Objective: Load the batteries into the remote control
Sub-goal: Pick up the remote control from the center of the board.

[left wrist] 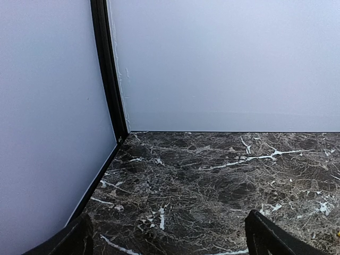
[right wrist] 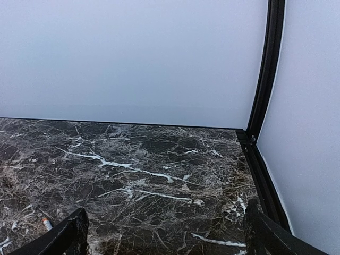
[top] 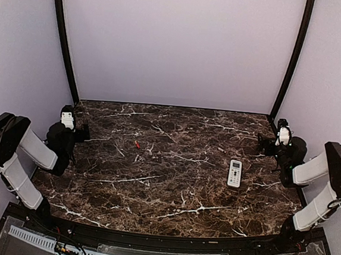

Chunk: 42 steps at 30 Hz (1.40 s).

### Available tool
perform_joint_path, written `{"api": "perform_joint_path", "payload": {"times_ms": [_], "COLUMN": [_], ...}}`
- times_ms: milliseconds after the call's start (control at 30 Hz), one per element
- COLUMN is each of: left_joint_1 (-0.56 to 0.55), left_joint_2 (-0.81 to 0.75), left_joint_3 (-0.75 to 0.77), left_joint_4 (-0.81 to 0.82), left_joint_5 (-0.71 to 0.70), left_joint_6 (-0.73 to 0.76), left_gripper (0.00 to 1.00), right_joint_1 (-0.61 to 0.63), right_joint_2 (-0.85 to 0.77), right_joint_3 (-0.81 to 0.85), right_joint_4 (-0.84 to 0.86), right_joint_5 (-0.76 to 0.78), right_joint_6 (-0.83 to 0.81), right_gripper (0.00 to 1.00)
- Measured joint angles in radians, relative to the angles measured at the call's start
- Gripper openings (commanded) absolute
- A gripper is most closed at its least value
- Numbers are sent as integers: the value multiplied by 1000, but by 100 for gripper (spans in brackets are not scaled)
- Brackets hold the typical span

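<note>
Idling, left claw (top: 81, 133) and right claw (top: 265, 146) gape empty.
Red battery (top: 137, 143), nine o'clock of remote control (top: 234, 173): probably light, slippery; pinch mid-barrel.

Nothing legible anywhere; the markings on the small white rectangular remote control (top: 234, 173) are too small to read

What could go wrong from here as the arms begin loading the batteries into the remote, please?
The red battery is tiny and round on the dark, veined table; a pinch could miss it or send it rolling. The remote lies buttons up, so it likely needs flipping and may slide.
</note>
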State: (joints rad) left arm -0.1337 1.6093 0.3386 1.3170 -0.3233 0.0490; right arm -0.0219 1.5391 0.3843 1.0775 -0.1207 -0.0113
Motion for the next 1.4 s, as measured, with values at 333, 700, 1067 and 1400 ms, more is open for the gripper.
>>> {"api": "perform_joint_path", "payload": {"times_ms": [333,700,1067,1400], "left_joint_1": [38,43,-108,-163], "left_joint_2": [0,-418,-521,-529], "left_joint_3": [9,347,375,375], "left_joint_4": [-50,-620,-843,-913], "left_joint_5": [37,43,281,357], "left_joint_6": [-18,-17,-96,-123], "left_gripper": [99,93,93,91], "right_joint_1": [-6,16,359,514], "right_joint_2": [-153,-251,-90,83], "right_joint_3": [146,474,711,650], "right_joint_4": [-345,-824,-1545,-1765], "right_joint_5": [-24,-238,140,211], "right_joint_6": [44,281,334,414], "right_gripper": [98,90,98,98]}}
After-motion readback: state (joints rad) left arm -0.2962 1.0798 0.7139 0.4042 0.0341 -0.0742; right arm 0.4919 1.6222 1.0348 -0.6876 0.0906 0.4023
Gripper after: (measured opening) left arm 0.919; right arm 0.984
